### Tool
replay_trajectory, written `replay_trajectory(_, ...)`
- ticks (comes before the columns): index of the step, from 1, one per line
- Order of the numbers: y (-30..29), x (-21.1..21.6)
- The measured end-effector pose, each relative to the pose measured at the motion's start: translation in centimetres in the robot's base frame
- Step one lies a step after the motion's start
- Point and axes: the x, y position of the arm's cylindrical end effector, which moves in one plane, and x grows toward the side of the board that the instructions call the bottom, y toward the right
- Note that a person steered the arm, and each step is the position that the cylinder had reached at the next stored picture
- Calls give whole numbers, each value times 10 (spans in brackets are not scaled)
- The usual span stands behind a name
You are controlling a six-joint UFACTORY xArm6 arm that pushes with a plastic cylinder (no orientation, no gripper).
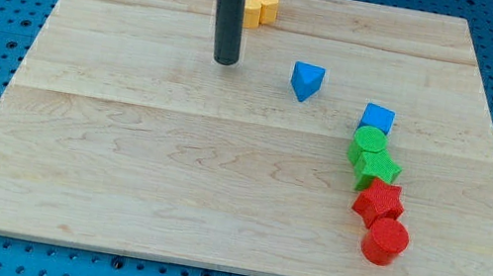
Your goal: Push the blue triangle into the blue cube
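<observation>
While the blue triangle (306, 81) sits apart from the blue cube (377, 118), my tip (226, 60) rests on the board to the triangle's left.

From my remote seat I see the triangle in the upper middle of the wooden board (118, 187), with a clear gap between it and the cube, which lies toward the view's lower right of it. My rod carries no fingers, so nothing opens or clamps; its tip touches no block. Below the cube runs a touching chain: green cylinder (370, 140), green star (377, 167), red star (379, 201), red cylinder (385, 241). Two yellow blocks (259, 7) sit together near the view's top, partly behind the rod.
</observation>
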Motion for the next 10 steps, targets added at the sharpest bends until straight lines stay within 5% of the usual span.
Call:
replay_trajectory(4, -9, 3)
replay_trajectory(8, 155, 38)
replay_trajectory(10, 98, -2)
